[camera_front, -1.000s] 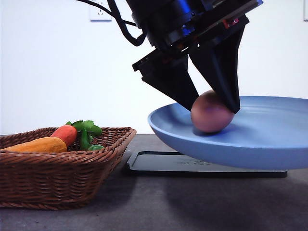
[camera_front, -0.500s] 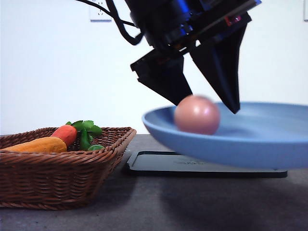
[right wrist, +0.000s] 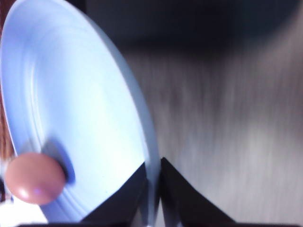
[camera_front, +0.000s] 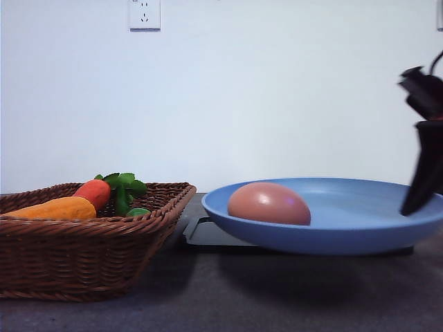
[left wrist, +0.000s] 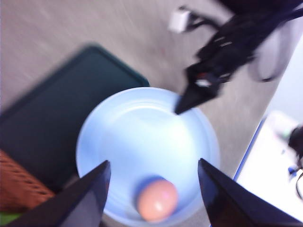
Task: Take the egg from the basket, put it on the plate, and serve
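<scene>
— Egg (camera_front: 269, 203) position?
— I see it on my plate (camera_front: 360, 221), toward nine o'clock. Right gripper (right wrist: 153, 189) pinches the rim at three; left gripper (left wrist: 152, 198) hangs overhead, fingers spread.

Egg (camera_front: 269, 203): smooth, pinkish-brown, oval, lying on its side inside the plate, lower centre of the front view, toward the plate's left portion.

Plate (camera_front: 360, 207): large, round, light blue, matte, raised rim; roughly level, occupying lower centre to right edge of the front view, its right rim pinched between the right gripper's (right wrist: 152, 174) fingers.

Basket (camera_front: 83, 252): dark-brown woven wicker, braided rim, sloping sides; lower left of the front view, just beside the plate, not touching.
</scene>
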`<state>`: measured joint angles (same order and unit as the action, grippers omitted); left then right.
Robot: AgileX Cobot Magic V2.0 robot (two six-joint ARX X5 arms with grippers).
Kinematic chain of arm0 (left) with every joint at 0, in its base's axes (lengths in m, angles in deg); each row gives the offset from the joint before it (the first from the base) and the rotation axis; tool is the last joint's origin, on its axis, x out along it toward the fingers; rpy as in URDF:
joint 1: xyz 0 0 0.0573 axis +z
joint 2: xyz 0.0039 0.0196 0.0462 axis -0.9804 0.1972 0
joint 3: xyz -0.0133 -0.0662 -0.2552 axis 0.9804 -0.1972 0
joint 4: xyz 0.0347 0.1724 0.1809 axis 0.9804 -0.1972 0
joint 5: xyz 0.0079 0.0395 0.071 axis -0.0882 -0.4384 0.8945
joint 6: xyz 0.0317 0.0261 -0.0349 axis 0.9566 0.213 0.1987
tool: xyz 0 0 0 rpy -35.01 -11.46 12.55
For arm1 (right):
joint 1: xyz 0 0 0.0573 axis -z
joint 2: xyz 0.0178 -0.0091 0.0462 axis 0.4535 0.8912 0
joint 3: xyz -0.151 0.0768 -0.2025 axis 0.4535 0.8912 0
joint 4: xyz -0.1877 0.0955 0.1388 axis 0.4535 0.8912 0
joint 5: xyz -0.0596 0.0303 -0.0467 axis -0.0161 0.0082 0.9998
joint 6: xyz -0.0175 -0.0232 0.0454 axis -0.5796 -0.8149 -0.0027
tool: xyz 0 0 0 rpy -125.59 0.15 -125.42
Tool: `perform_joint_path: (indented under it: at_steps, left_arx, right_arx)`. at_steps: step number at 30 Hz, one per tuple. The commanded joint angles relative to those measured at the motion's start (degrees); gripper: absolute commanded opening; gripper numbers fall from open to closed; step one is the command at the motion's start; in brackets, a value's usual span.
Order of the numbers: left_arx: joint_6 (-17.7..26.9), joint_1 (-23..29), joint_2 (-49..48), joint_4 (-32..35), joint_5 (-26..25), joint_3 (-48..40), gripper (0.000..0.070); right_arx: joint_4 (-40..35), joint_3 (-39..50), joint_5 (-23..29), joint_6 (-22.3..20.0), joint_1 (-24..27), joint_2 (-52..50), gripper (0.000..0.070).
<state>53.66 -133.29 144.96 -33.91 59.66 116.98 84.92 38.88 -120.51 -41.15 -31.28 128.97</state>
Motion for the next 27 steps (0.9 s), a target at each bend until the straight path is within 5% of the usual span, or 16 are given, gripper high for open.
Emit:
perform_joint_path:
  at_steps: [1, 20, 27]
  left_arx:
    - [-0.08, 0.04, -2.51, -0.15, 0.22, 1.09, 0.0378]
    - [-0.11, 2.68, -21.56, -6.29, 9.03, 1.09, 0.0376]
    - [-0.12, 2.68, -21.08, -7.71, 9.04, 1.07, 0.0376]
  right_arx:
    - [-0.98, -3.32, 0.24, -0.3, 0.15, 3.72, 0.0]
    - [-6.56, -27.4, 1.53, 3.78, 0.61, 32.72, 0.0]
    - [-7.2, -28.1, 2.11, 3.84, 0.65, 32.88, 0.023]
